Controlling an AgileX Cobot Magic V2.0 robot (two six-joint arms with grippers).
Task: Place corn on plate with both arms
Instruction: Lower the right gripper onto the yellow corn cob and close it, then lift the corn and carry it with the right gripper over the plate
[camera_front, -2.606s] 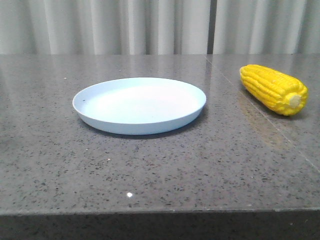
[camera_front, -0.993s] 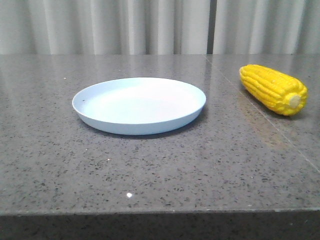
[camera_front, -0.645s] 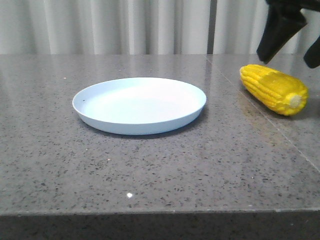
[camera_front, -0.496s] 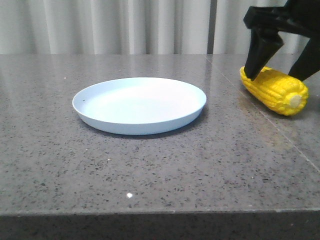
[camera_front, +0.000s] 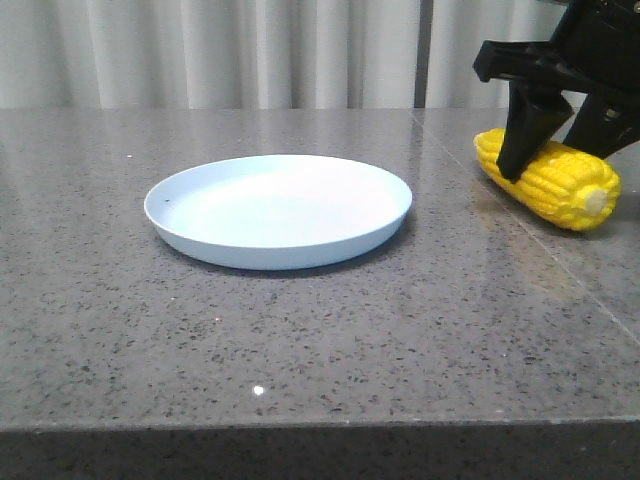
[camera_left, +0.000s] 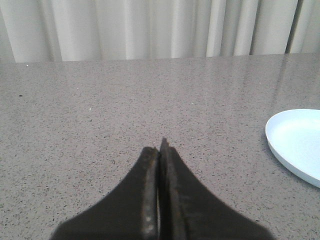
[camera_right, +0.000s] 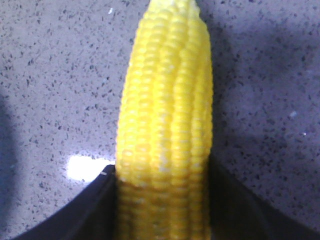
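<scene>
The yellow corn (camera_front: 560, 187) lies on the grey table at the far right, its pale stub end toward me. My right gripper (camera_front: 555, 160) has come down over it, one finger on each side of the cob. In the right wrist view both dark fingers press against the sides of the corn (camera_right: 165, 100), so the right gripper (camera_right: 161, 170) is shut on it. The pale blue plate (camera_front: 280, 258) sits empty mid-table, to the left of the corn. My left gripper (camera_left: 160, 145) is shut and empty above bare table, with the plate's rim (camera_left: 272, 140) to its side.
The speckled grey stone table (camera_front: 300, 340) ends at a front edge near the bottom of the front view. A seam line (camera_front: 520, 240) runs across its right part. Pale curtains (camera_front: 250, 50) hang behind the table.
My right gripper came into the front view from the upper right, dropped over the corn and closed on its sides. The corn shifted slightly left. The plate has not moved.
</scene>
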